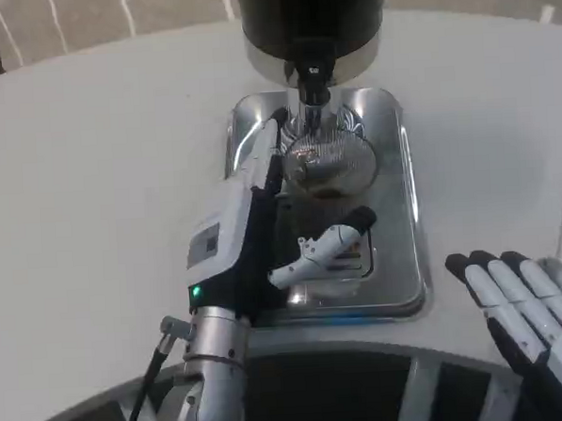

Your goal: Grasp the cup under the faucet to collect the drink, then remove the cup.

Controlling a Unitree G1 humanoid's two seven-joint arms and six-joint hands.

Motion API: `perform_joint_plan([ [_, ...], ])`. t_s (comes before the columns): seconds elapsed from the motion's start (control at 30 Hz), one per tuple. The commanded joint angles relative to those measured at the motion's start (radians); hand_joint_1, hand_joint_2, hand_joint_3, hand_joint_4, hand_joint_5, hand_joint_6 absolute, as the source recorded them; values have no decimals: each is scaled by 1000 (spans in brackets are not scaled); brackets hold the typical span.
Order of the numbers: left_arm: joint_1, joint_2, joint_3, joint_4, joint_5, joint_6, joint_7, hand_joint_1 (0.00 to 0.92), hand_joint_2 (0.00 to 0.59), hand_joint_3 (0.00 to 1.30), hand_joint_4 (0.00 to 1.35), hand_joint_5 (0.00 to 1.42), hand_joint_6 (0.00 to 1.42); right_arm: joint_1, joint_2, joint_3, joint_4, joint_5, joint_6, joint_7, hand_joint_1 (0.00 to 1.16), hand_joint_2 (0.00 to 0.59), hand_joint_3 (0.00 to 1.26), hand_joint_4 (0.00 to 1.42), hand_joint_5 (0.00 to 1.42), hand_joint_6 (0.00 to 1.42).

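Nearest the camera, the right hand [526,301] hovered above the white table [91,183] at the lower right, its fingers stretched out and a little apart, holding nothing and well clear of the work. The left hand [263,235] reached forward from the silver forearm [214,365] over the steel drip tray [408,213], its white back turned up and one finger [325,246] sticking out sideways toward the tray's right half. Its far fingers lay against the left side of the clear cup [321,161], but they were still open and had not closed round the cup. The cup stood on the far part of the tray, directly beneath the faucet [310,82] of the dark dispenser [313,20], with what looked like a little dark drink at its bottom. The step in hand appeared to be reaching the open left hand round the cup to grasp it; doing it well probably meant keeping the cup upright and centred under the faucet, with a firm grip that would not squash it, and not drawing it away until the flow ended. When removal came, the spout just above the rim looked the chief obstacle, so the cup likely needed to come out toward the robot, kept level, and over the tray's raised rim without spilling.
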Motion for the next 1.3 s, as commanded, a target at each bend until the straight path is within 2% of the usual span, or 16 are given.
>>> perform_joint_plan([
  [0.03, -9, 4, -18, 29, 5, -18, -6, 261, 57, 0, 0, 108, 149, 19, 15, 8, -20, -11, -7, 9, 729, 284, 0, 0, 0, 0],
  [0.13, -14, 7, -29, 37, 7, -12, -14, 345, 56, 0, 0, 114, 152, 22, 23, 17, -29, -16, -6, 15, 718, 270, 0, 0, 0, 0],
  [0.27, -22, 6, -33, 48, 7, -1, -14, 407, 55, 0, 0, 115, 161, 16, 31, 27, -36, -20, -2, 25, 715, 269, 0, 0, 0, 0],
  [0.47, -31, -16, -18, 69, -23, 0, -22, 468, 67, 0, 0, 218, 277, 2, 33, 29, -41, -16, 6, 47, 713, 271, 0, 0, 0, 0],
  [0.63, -43, -27, -23, 94, -46, -13, -43, 470, 68, 0, 3, 323, 471, -3, 32, 26, -49, -12, 9, 66, 711, 274, 0, 0, 0, 0],
  [0.83, -56, -40, -32, 122, -46, -22, -51, 438, 56, 8, 68, 424, 653, -11, 31, 13, -58, -1, 22, 86, 711, 274, 0, 0, 0, 0],
  [1.07, -76, -55, -42, 156, -38, -2, -47, 420, 56, 96, 165, 547, 833, -26, 45, 26, -69, -11, 35, 106, 721, 271, 0, 0, 0, 0],
  [1.2, -91, -76, -51, 178, -28, 29, -34, 399, 56, 163, 249, 633, 941, -34, 52, 27, -74, -16, 40, 114, 726, 271, 0, 0, 0, 0],
  [1.3, -108, -96, -56, 202, -24, 50, -20, 360, 47, 305, 421, 779, 1117, -31, 59, 28, -82, -22, 44, 120, 728, 271, 0, 0, 0, 0],
])
